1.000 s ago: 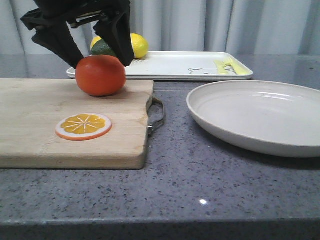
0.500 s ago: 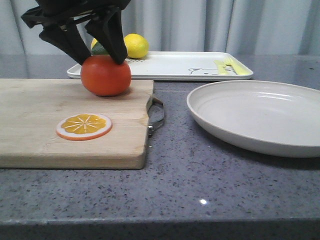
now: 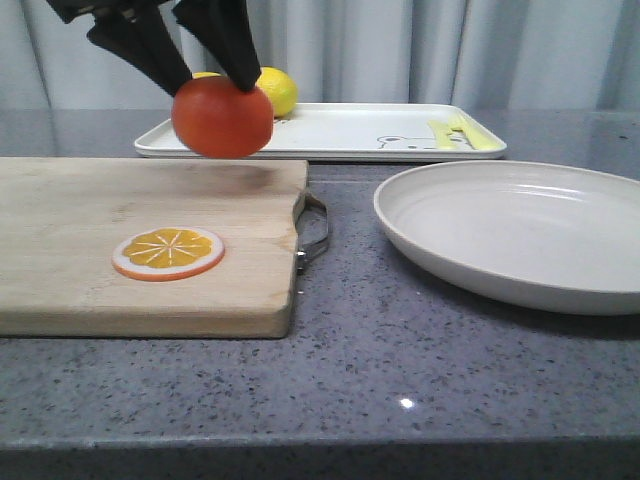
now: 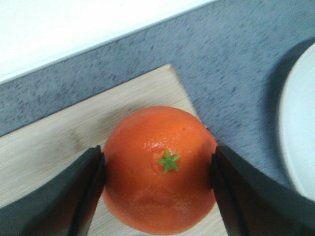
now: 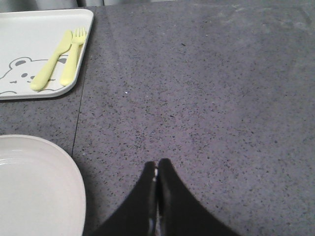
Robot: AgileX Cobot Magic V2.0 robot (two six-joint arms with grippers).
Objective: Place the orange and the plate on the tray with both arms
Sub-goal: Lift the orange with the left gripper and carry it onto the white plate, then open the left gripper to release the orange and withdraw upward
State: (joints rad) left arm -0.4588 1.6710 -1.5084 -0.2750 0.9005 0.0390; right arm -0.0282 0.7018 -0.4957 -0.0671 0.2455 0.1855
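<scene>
Front view, upper left of frame: my left gripper (image 3: 205, 85) held the orange (image 3: 222, 117) clear above the cutting board (image 3: 150, 240), before the tray (image 3: 340, 130); the plate (image 3: 515, 235) sat at right. Left wrist view: fingers (image 4: 86, 189) clamped the orange (image 4: 160, 169) at centre. Right wrist view: my right gripper (image 5: 156, 172) hung pressed together over the countertop (image 5: 206, 98), lower centre, beside the plate (image 5: 37, 187).

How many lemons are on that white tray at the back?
1 for certain: a yellow lemon in the tray's left half. A yellow sliver showing above the orange held in the left gripper may be a second, mostly hidden.
</scene>
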